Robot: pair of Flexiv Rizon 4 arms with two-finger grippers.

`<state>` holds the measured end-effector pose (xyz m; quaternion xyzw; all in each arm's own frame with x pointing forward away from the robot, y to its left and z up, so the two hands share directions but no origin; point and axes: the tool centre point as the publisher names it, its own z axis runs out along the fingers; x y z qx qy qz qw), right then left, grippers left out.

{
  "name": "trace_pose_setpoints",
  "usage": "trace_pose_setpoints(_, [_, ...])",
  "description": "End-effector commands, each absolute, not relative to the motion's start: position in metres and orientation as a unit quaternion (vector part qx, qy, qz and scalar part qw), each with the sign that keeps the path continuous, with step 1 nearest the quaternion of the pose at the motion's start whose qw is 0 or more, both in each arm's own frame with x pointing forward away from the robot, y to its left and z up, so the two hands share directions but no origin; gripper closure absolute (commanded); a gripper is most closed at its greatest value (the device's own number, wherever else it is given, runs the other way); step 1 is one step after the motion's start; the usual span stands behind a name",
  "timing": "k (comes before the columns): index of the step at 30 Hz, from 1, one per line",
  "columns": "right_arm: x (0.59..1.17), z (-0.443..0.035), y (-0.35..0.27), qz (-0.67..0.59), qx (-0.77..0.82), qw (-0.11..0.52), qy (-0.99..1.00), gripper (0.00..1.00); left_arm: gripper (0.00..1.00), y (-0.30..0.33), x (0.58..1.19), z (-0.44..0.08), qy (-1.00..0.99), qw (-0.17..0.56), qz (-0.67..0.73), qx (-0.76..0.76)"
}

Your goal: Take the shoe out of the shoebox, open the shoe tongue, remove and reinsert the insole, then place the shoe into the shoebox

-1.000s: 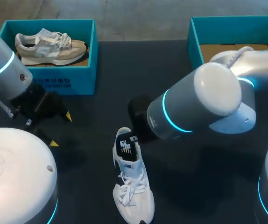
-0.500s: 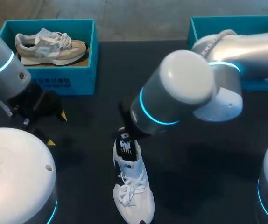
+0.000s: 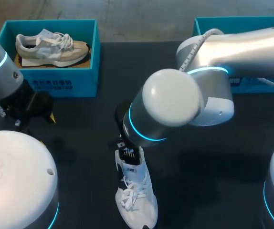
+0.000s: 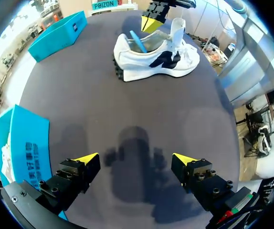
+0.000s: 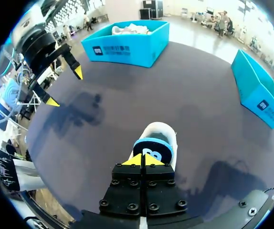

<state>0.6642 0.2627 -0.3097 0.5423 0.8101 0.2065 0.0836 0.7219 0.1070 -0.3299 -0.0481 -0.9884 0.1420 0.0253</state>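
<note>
A white shoe (image 3: 133,193) stands on the dark table, heel toward the far side. Its blue insole (image 4: 138,41) sticks up out of the heel opening. My right arm comes in over the shoe and hides its own gripper in the head view. In the right wrist view my right gripper (image 5: 142,160) is shut, its tips just above the raised end of the insole (image 5: 152,149); I cannot see a hold on it. My left gripper (image 4: 134,160) hangs open over bare table, well left of the shoe (image 4: 156,55).
A teal shoebox (image 3: 82,78) at the far left holds a beige shoe (image 3: 51,47). A second teal shoebox (image 3: 201,36) stands at the far right, partly behind my right arm. Bare table lies between the boxes and around the white shoe.
My right arm has swung left and nearer, bringing its shut gripper over the shoe's heel. My left gripper has drawn back a little to the left. The shoe has not moved.
</note>
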Motion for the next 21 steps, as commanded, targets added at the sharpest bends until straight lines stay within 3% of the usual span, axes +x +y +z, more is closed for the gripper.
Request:
trace_pose_setpoints(1, [0.663,-0.314,0.262,0.209,0.542,0.087,0.809,1.00,0.00,0.114,0.725,-0.332,-0.989,0.028,0.139,-0.041])
trace_pose_setpoints(21, [0.678,-0.331,0.262,0.172,0.566,0.093,0.801,1.00,0.00,0.134,0.720,-0.334,-0.990,0.031,0.130,-0.033])
